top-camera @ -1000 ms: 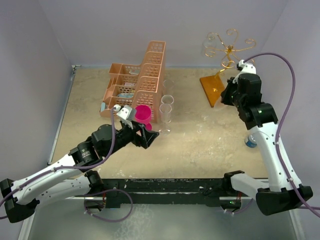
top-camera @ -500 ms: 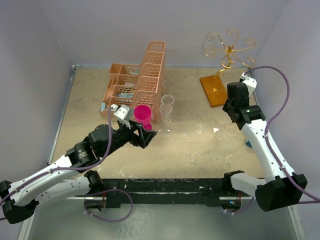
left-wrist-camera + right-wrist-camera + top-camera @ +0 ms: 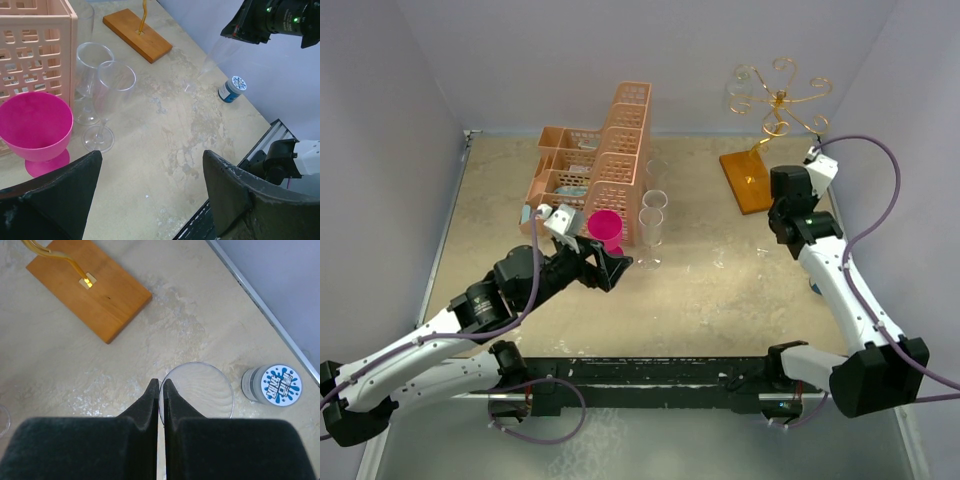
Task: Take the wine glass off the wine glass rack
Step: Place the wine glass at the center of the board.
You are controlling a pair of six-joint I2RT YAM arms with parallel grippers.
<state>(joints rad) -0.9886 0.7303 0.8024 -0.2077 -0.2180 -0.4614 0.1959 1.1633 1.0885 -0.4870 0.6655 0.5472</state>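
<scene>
The right gripper has its fingers pressed together on the wall of the glass at the rim. It is a thin pinch at one edge of the round mouth, which the right wrist view looks straight down into. The glass is off the rack and hangs from the gripper on the near side of the rack's orange base, close to it but apart, above the table. In the left wrist view it is tilted, with the bowl up at the gripper and the stem slanting down toward the table. Whether its foot touches the surface cannot be told.

A jar with a blue-and-white cap stands farther from the rack than the glass, just beside the glass on the side toward the right wall.

The left gripper is well to the left of the rack — its fingers are spread wide with nothing between them, and it faces across the table toward the rack's base. Just ahead of it, also well left of the rack, stand a pink goblet and three clear glasses. The glasses are upright and close together, on the side of the goblet nearer the rack. Behind them is a peach basket, with the goblet right against its lattice wall.
</scene>
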